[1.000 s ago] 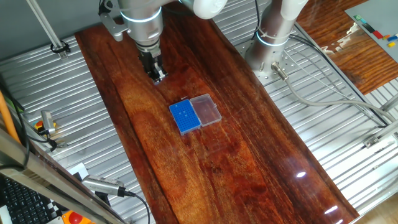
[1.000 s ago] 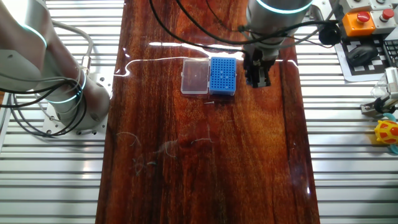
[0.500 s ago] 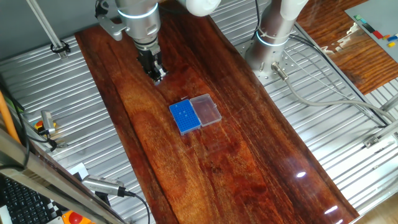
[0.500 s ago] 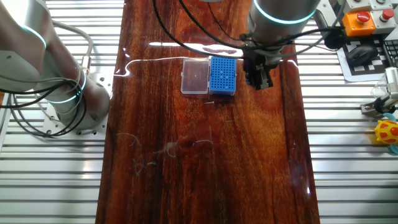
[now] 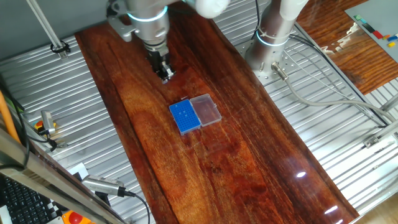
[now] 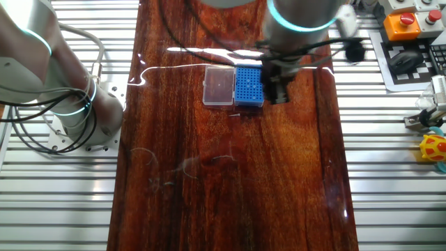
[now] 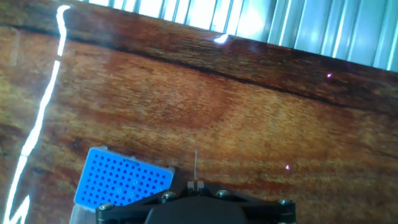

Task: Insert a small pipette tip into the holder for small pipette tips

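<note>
The desk is a long panel of dark reddish wood, glossy, with light streaks reflected on it, set on a ribbed metal base. The arm reaches in from above, a lit ring around its wrist, and hangs over the far part of the desk.

The gripper points down, above the wood and clear of it. In one fixed view it sits beyond the rack, apart from it; in the other fixed view the gripper appears just beside the rack's right edge. Its fingers are closed together. In the hand view a fine, needle-thin small pipette tip sticks out straight from between the closed fingertips of the gripper, pinched at its base.

The holder for small pipette tips lies flat near the middle of the desk, a blue square with a grid of tiny holes. In the hand view the holder is left of the tip, not under it. A clear lid panel lies flat, joined to the holder's side.
</note>
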Controlling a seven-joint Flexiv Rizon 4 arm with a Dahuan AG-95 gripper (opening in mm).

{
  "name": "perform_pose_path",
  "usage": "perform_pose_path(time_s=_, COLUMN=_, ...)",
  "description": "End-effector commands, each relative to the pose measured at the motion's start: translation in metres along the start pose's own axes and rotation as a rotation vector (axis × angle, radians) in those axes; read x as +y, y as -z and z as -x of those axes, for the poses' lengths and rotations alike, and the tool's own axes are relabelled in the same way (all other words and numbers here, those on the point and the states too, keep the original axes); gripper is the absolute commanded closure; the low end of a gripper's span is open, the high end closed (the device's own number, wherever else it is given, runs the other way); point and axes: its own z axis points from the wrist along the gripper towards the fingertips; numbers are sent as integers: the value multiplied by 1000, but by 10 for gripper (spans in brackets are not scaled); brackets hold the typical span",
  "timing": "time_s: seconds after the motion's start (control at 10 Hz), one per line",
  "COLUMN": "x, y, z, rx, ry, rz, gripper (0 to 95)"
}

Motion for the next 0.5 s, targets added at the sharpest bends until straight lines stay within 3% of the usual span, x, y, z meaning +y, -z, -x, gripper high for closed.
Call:
perform_pose_path(time_s=0.1, x=1, y=1, z=2, rx=6, ry=16, rz=7, gripper=950)
perform_pose_path(time_s=0.3, x=1, y=1, z=2, rx=20, ry=41, rz=-14, gripper=950)
perform_pose_path(time_s=0.4, x=-1, y=5, z=4, rx=23, ry=58, rz=-32, gripper=760)
perform_pose_path(time_s=0.5, x=-7, y=16, z=10, rx=29, ry=55, rz=-31, gripper=760)
